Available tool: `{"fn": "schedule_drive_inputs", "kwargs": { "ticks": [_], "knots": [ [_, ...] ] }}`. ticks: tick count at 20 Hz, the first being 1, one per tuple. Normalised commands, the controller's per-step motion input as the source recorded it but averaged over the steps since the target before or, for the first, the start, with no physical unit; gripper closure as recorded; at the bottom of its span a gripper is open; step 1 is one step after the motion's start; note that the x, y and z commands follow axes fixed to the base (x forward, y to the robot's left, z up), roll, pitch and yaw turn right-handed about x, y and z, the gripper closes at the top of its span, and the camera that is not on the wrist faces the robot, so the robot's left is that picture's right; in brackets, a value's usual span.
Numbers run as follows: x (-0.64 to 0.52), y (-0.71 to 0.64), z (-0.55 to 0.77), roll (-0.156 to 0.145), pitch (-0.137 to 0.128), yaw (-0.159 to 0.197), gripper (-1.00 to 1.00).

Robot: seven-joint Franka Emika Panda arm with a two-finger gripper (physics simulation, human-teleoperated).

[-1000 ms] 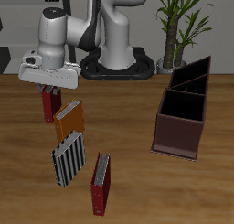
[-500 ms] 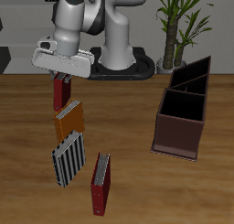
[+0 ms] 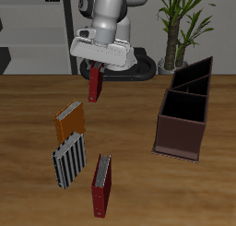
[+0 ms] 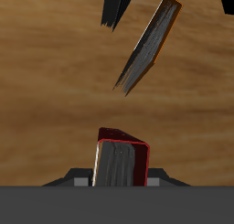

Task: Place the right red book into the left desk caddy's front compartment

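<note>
One book hangs in the pincer (image 3: 96,76), clamped by its upper end: the dark red book (image 3: 95,84), lifted clear of the table (image 3: 129,165) and well apart from the caddy (image 3: 182,110). In the wrist view, the book (image 4: 122,163) sits between the jaws. Risk noted: held at one end only, the book may swing or slip during transfer. Its lower edge could strike the caddy's tall wall if carried too low. The orange book (image 3: 69,122), striped book (image 3: 69,160) and brighter red book (image 3: 101,185) lie away from the path.
</note>
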Motion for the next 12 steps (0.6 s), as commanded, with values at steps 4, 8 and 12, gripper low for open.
{"fn": "schedule_drive_inputs", "kwargs": {
  "ticks": [4,8,12],
  "knots": [
    [-0.19,0.76,0.19,0.026,0.002,-0.043,1.0],
    [-0.04,0.57,0.13,0.014,-0.05,0.059,1.0],
    [-0.01,0.22,0.04,-0.044,0.018,-0.061,1.0]
  ]
}}
